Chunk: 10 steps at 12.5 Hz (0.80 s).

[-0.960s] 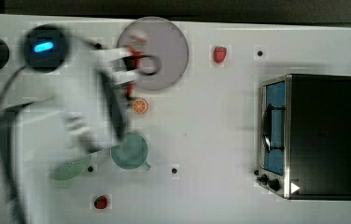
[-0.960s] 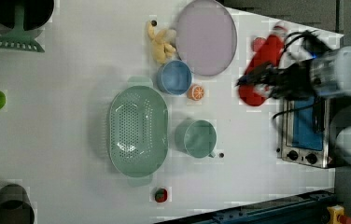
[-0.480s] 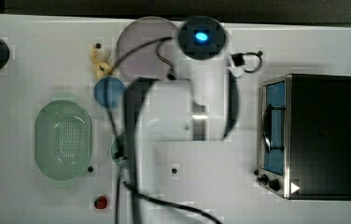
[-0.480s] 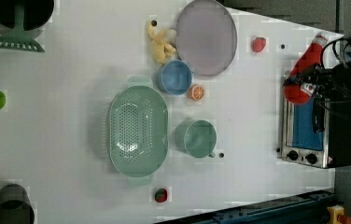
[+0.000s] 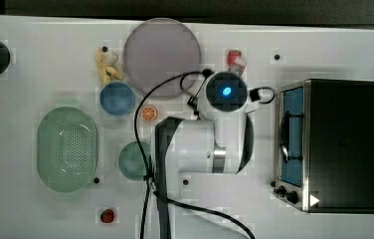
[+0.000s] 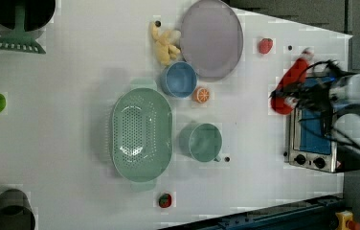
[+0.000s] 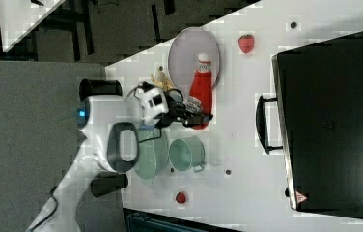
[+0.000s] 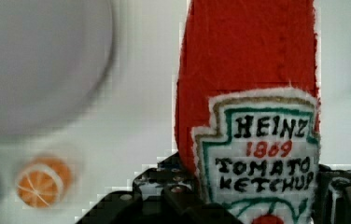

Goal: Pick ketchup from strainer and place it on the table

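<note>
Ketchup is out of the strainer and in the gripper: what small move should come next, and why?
Probably lower it straight down. The ketchup is clamped in the gripper, the strainer lies empty, and bare table lies beside the toaster oven, so descending before release looks sensible.

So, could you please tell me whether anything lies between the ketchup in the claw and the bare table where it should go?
Nothing visible does. The claw holds the ketchup over bare table, between the grey plate and the toaster oven.
</note>
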### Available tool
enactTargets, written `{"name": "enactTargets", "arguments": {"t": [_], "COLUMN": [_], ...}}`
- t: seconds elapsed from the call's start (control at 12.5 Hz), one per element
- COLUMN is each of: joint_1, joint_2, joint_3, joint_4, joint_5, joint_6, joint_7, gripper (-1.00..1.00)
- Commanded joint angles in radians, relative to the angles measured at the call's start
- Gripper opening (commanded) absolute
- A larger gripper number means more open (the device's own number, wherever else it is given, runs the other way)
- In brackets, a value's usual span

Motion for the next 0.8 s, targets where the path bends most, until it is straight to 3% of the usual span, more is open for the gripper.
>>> {"name": "enactTargets", "arguments": {"t": [0.08, 0.32, 0.4, 0.8], "joint_1": [0.027, 0.027, 0.027, 0.027], "joint_2": [0.051, 0.129, 0.13, -0.047], "joint_3": [0.003, -0.001, 0.001, 0.014], "joint_4": [-0.076, -0.101, -0.099, -0.048], "joint_5": [0.011, 0.011, 0.011, 0.018], "joint_6": [0.11, 0.217, 0.221, 0.179], "joint_7": [-0.052, -0.052, -0.052, -0.048], "gripper": [0.26, 0.89, 1.0, 1.0]}}
